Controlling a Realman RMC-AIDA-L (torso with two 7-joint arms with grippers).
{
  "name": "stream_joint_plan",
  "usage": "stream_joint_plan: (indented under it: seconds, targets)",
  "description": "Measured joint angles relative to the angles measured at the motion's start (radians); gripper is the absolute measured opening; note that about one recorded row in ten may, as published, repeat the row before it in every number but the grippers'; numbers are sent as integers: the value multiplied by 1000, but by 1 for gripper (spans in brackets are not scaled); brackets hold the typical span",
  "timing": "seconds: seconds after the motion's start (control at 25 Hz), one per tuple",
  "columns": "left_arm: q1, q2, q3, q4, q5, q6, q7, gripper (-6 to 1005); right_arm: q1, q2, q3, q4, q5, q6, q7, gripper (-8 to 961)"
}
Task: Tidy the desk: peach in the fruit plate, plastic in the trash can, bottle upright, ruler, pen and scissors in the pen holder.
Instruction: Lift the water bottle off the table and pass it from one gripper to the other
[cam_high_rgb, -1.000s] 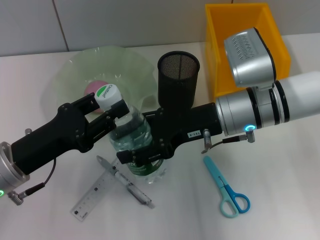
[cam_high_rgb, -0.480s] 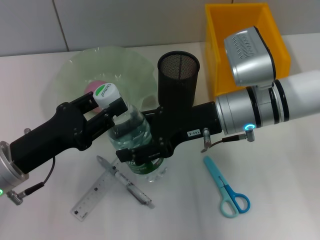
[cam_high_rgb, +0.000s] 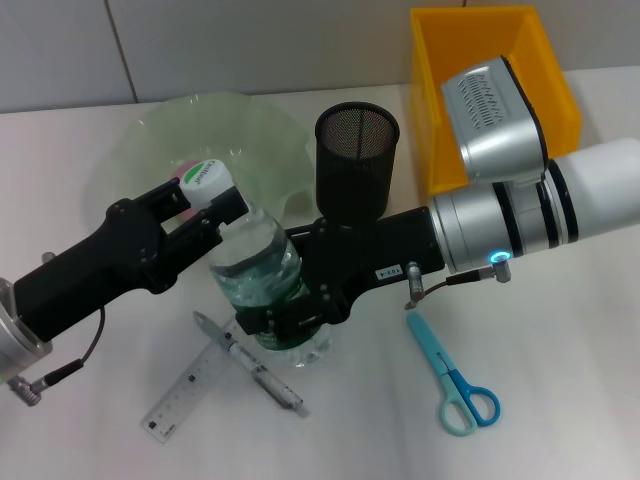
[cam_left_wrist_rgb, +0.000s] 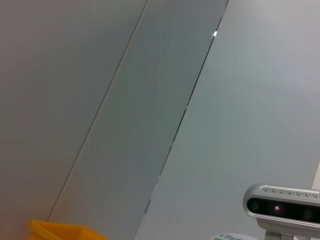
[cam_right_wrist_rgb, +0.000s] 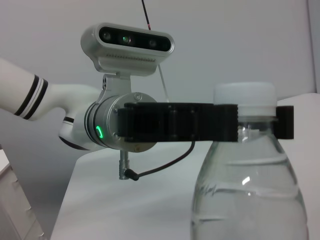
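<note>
The bottle (cam_high_rgb: 255, 262) is held tilted above the desk (cam_high_rgb: 560, 360), white cap (cam_high_rgb: 206, 183) on top. My left gripper (cam_high_rgb: 226, 217) is shut on its neck just under the cap. My right gripper (cam_high_rgb: 287, 322) is shut on its lower body. In the right wrist view the bottle (cam_right_wrist_rgb: 247, 180) fills the foreground, with the left gripper's black fingers (cam_right_wrist_rgb: 200, 122) on either side of the neck. The pink peach (cam_high_rgb: 190, 167) lies in the fruit plate (cam_high_rgb: 160, 125). The ruler (cam_high_rgb: 190, 385), pen (cam_high_rgb: 258, 370) and scissors (cam_high_rgb: 455, 380) lie on the desk. The pen holder (cam_high_rgb: 357, 150) stands behind the bottle. No plastic shows.
The yellow trash can (cam_high_rgb: 450, 60) stands at the back right, partly behind my right arm; its corner (cam_left_wrist_rgb: 65, 231) shows in the left wrist view. The ruler and pen lie right in front of the bottle's base. The scissors lie to the right of it.
The bottle's cap end has moved slightly left with my left gripper, so the bottle leans a bit more. My right gripper has stayed on the lower body.
</note>
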Motion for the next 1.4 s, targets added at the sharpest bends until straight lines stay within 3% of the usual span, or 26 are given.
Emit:
stream_joint_plan:
  seconds: [1.4]
  targets:
    - [5,3,-15,4,-28,4,-15,448,-16,-7,-16,-14,-20,4,17,770]
